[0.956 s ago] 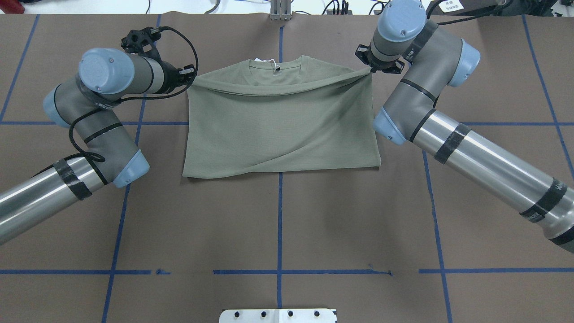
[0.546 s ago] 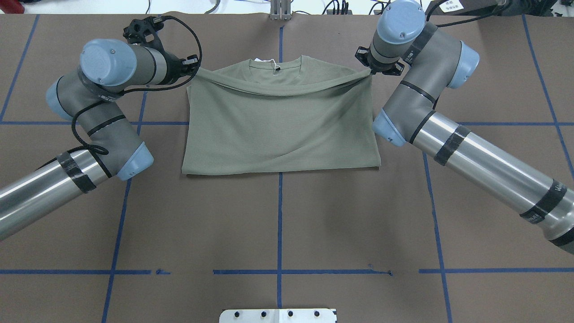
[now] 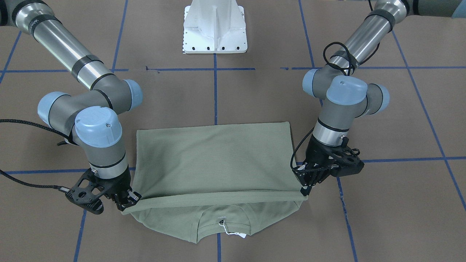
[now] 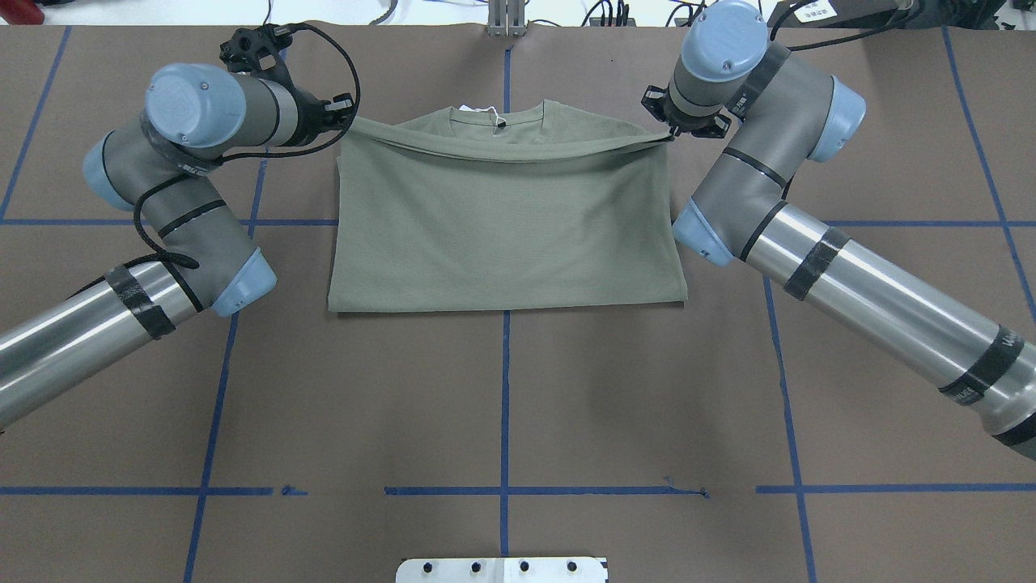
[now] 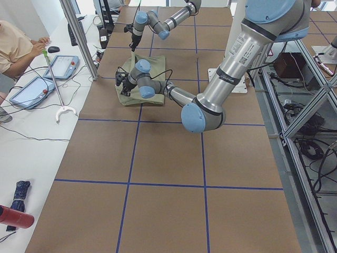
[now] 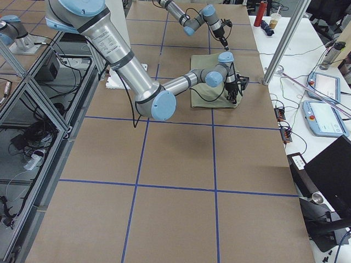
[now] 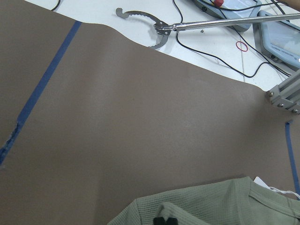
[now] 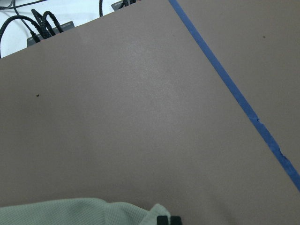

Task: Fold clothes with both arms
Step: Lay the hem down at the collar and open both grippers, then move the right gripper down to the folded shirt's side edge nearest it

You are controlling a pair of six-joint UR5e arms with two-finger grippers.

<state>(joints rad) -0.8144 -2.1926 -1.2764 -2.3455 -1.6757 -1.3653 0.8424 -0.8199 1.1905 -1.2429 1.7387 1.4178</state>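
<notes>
While the folded-over hem is held just short of the collar (image 4: 495,117), the shirt (image 4: 502,235) lies doubled, bottom over top, on the far middle of the table (image 4: 502,405). Both hem corners should be lowered level and together, with the edge drawn taut, so that no slack bunches at the neck. The collar points away from the robot, and the long axis runs side to side. The left gripper (image 4: 346,123) and right gripper (image 4: 670,134) are each clamped on a hem corner
</notes>
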